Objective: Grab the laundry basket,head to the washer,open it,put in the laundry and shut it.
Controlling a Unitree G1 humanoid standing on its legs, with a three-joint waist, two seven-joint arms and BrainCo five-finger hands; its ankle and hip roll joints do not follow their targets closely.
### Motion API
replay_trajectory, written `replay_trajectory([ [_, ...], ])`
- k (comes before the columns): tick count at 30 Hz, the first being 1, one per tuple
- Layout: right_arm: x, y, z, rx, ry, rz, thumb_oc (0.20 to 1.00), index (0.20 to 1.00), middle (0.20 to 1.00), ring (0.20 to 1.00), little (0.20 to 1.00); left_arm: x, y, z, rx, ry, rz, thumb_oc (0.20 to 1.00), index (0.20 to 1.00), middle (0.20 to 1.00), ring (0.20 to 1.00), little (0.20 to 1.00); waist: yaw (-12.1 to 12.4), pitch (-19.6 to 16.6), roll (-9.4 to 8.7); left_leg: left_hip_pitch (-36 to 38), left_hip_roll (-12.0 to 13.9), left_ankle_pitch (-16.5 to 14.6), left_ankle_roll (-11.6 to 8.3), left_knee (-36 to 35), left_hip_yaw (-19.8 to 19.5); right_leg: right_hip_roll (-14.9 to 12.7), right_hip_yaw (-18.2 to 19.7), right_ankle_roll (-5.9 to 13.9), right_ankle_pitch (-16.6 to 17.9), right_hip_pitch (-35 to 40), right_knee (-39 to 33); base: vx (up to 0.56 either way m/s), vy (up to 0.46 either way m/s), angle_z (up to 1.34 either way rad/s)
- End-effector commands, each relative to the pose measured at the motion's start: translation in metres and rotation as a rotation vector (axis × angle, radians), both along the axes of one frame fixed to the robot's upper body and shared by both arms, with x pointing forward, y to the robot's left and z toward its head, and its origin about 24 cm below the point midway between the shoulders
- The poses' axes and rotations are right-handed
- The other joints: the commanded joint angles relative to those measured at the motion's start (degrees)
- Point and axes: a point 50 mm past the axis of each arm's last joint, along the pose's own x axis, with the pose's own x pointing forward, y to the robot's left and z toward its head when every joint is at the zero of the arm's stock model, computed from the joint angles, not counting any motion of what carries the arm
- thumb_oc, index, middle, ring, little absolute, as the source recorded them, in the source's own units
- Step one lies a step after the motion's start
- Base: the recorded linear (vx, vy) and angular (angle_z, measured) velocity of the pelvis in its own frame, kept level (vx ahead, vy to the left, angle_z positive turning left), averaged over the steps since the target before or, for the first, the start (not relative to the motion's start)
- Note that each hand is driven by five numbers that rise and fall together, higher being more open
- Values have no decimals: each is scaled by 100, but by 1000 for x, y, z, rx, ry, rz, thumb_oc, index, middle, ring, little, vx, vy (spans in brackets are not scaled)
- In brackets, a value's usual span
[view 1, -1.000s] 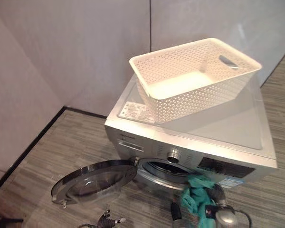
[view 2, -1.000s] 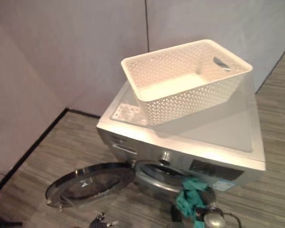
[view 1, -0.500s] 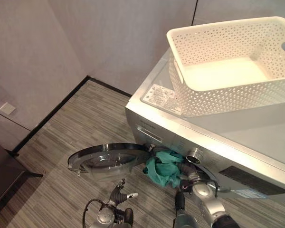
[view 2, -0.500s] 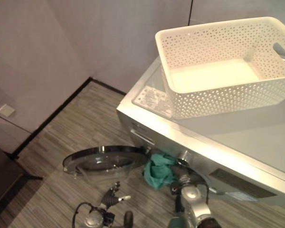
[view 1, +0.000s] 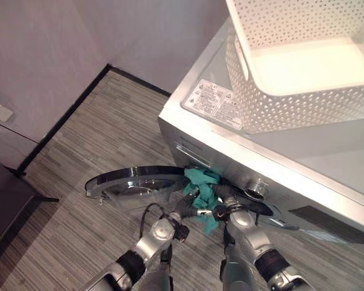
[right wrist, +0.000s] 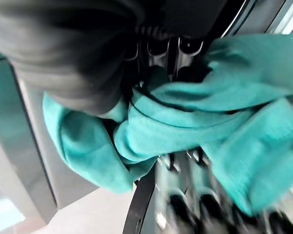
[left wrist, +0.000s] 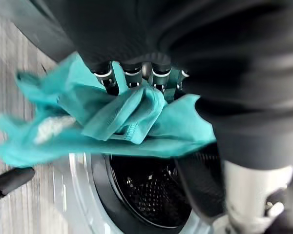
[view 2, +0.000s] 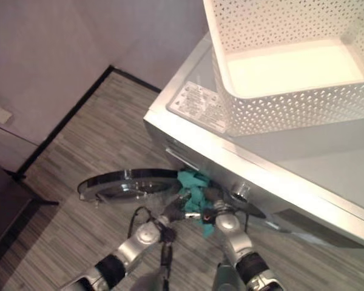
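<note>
**Loading step: teal cloth at the mouth of the washer**

The washer (view 1: pixel 279 163) fills the right half of the left eye view, its silver top carrying the white laundry basket (view 1: pixel 303 66) in the upper right corner. The basket looks empty inside. Its round door (view 1: pixel 133 183) lies swung wide open at centre left, low over the striped floor (view 1: pixel 79 157).

The step in hand, I judge, is putting the laundry in: the basket is set down and the door is open, but shutting it is not yet done. The dark drum (left wrist: pixel 151 190) shows in the lower middle of the left wrist view, right behind the cloth.

The teal cloth (view 1: pixel 201 189) hangs at the centre of the frame, at the drum opening rather than inside it. Both hands meet on it. The left hand (view 1: pixel 183 212) has its fingers (left wrist: pixel 132 78) spread at the bunched folds. The right hand (view 1: pixel 225 210) has cloth wrapped round its fingers (right wrist: pixel 158 48) and grips it.

Next the cloth must go deeper, past the rim, and the right hand must let go.
</note>
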Motion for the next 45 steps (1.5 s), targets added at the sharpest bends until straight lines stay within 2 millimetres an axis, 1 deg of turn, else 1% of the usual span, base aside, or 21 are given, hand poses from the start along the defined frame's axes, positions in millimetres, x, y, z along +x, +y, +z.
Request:
replay_trajectory([
  [1,44,5,94,191,-347,-97,200,200,200,200,200,-6,-31,0,65,-35,-161,1000,1000,1000,1000,1000,-165,-110,-276,161,101,-405,177,202,411,-517,570,418,-461,-136,307,0,0,0],
  [5,48,9,102,212,-369,-87,200,200,200,200,200,-3,-43,6,77,-61,-205,1000,1000,1000,1000,1000,-206,-80,-283,142,103,-400,171,176,447,-511,619,427,-438,-204,291,-9,4,-8],
  [8,51,14,115,259,-406,-70,200,200,200,200,200,-4,-51,17,139,-167,-322,1000,1000,1000,1000,1000,-218,-41,-290,142,119,-416,160,171,506,-494,668,439,-427,-263,289,-5,3,-7],
  [13,52,23,130,350,-454,-51,200,200,200,200,200,-3,-56,21,149,-216,-333,1000,1000,1000,1000,1000,-220,-4,-321,125,123,-407,145,169,529,-488,709,444,-409,-323,289,-9,-3,-4],
  [18,53,24,152,429,-523,-28,200,200,200,200,200,1,-58,21,344,-371,-391,1000,1000,1000,1000,1000,-210,11,-351,90,136,-395,139,143,522,-462,717,440,-402,-378,275,0,0,0],
  [21,54,25,176,458,-608,-10,200,200,200,200,200,5,-51,17,502,-499,-406,1000,1000,1000,1000,1000,-157,80,-376,26,160,-372,126,140,504,-439,703,433,-400,-425,264,0,0,0],
  [22,53,26,190,490,-659,0,200,200,200,200,200,8,-47,13,633,-588,-431,1000,1000,1000,1000,1000,-156,118,-400,-20,176,-359,118,127,493,-423,692,434,-400,-457,250,0,0,0],
  [23,54,26,190,490,-660,0,200,200,200,200,200,8,-48,13,634,-592,-431,1000,1000,1000,1000,1000,-152,122,-399,-23,177,-358,118,129,492,-423,692,433,-399,-460,251,-34,-21,0],
  [25,49,29,220,531,-776,37,200,200,200,200,200,20,-41,7,904,-768,-446,1000,1000,1000,1000,1000,-177,229,-448,-146,200,-310,82,90,512,-376,687,426,-373,-572,203,-48,-18,-1],
  [26,49,29,221,531,-778,38,200,200,200,200,200,20,-41,7,905,-772,-444,1000,1000,1000,1000,1000,-177,234,-446,-154,200,-308,80,92,513,-375,689,425,-371,-581,205,-48,-8,-1],
  [28,43,34,240,566,-852,87,200,200,200,200,200,30,-35,10,1003,-840,-404,1000,1000,1000,1000,1000,-218,297,-492,-274,227,-294,65,88,531,-337,723,415,-335,-724,193,-35,-5,-3],
  [31,35,38,256,622,-912,132,200,200,200,200,200,42,-32,18,1070,-883,-347,1000,1000,1000,1000,1000,-271,345,-540,-391,258,-273,46,81,570,-295,774,412,-290,-869,158,-24,-9,-4],
  [33,31,39,260,636,-931,145,200,200,200,200,200,46,-31,21,1082,-880,-318,1000,1000,1000,1000,1000,-286,366,-551,-427,267,-264,41,83,574,-281,785,404,-281,-917,156,-22,-24,-8],
  [36,21,38,268,639,-988,159,200,200,200,200,200,58,-28,33,1020,-814,-154,1000,1000,1000,1000,1000,-337,442,-550,-559,324,-195,-20,76,562,-249,755,386,-289,-1044,181,-21,-39,-7],
  [38,19,37,269,632,-999,159,200,200,200,200,200,59,-26,35,993,-796,-122,1000,1000,1000,1000,1000,-340,462,-546,-591,331,-177,-32,75,552,-245,732,379,-294,-1062,190,-20,-48,0],
  [40,16,31,270,595,-1024,124,200,200,200,200,200,59,-30,43,769,-694,16,1000,1000,1000,1000,1000,-304,547,-537,-652,371,-158,-60,74,512,-215,676,354,-321,-1092,225,-12,-68,4],
  [41,15,31,270,595,-1024,124,200,200,200,200,200,59,-30,44,769,-693,16,1000,1000,1000,1000,1000,-314,540,-547,-674,358,-129,-59,69,506,-227,677,352,-298,-1112,222,-15,-68,8],
  [42,17,27,267,573,-1016,85,200,200,200,200,200,55,-36,47,597,-607,75,1000,1000,1000,1000,1000,-292,578,-545,-734,348,-95,-69,68,476,-238,631,339,-288,-1144,225,-25,-43,9],
  [43,17,27,267,573,-1016,85,200,200,200,200,200,55,-36,46,597,-606,75,1000,1000,1000,1000,1000,-294,576,-545,-736,349,-94,-69,69,473,-238,628,339,-288,-1144,225,-19,-61,11],
  [44,18,25,264,561,-1003,63,200,200,200,200,200,50,-39,46,492,-543,103,1000,1000,1000,1000,1000,-282,608,-543,-756,348,-76,-77,68,465,-242,598,333,-279,-1157,224,-1,-65,9],
  [45,22,23,258,542,-968,22,200,200,200,200,200,43,-52,50,279,-413,163,1000,1000,1000,1000,1000,-253,663,-540,-772,359,-74,-95,68,452,-234,554,324,-279,-1133,212,-13,-64,8],
])
